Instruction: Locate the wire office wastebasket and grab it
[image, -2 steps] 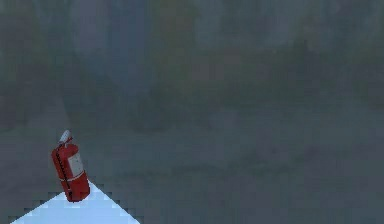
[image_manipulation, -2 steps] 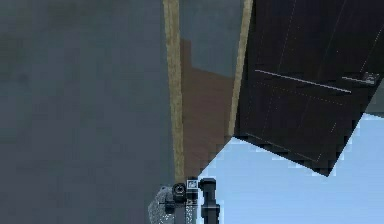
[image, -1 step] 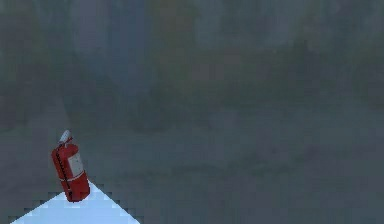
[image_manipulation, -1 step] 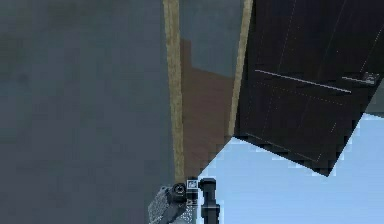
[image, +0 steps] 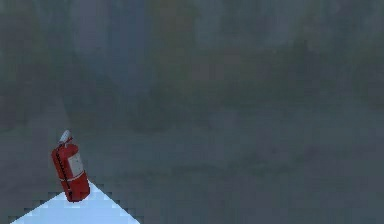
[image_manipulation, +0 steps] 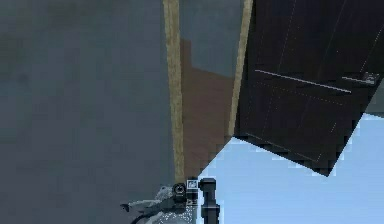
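Observation:
My gripper (image_manipulation: 138, 206) sits at the bottom edge of the arm side view, left of the arm's two white marker squares (image_manipulation: 184, 190). Behind its far end there is only bare grey wall, so it holds nothing. A red fire extinguisher (image: 70, 172) with a grey top stands against the grey wall at the forward view's lower left.
A grey wall (image: 220, 90) stands close ahead, with a wedge of pale floor (image: 80, 212) below the extinguisher. In the arm side view, a wooden door frame (image_manipulation: 174, 90) borders a doorway, and a dark door (image_manipulation: 305, 75) hangs swung out over pale blue floor (image_manipulation: 300, 195).

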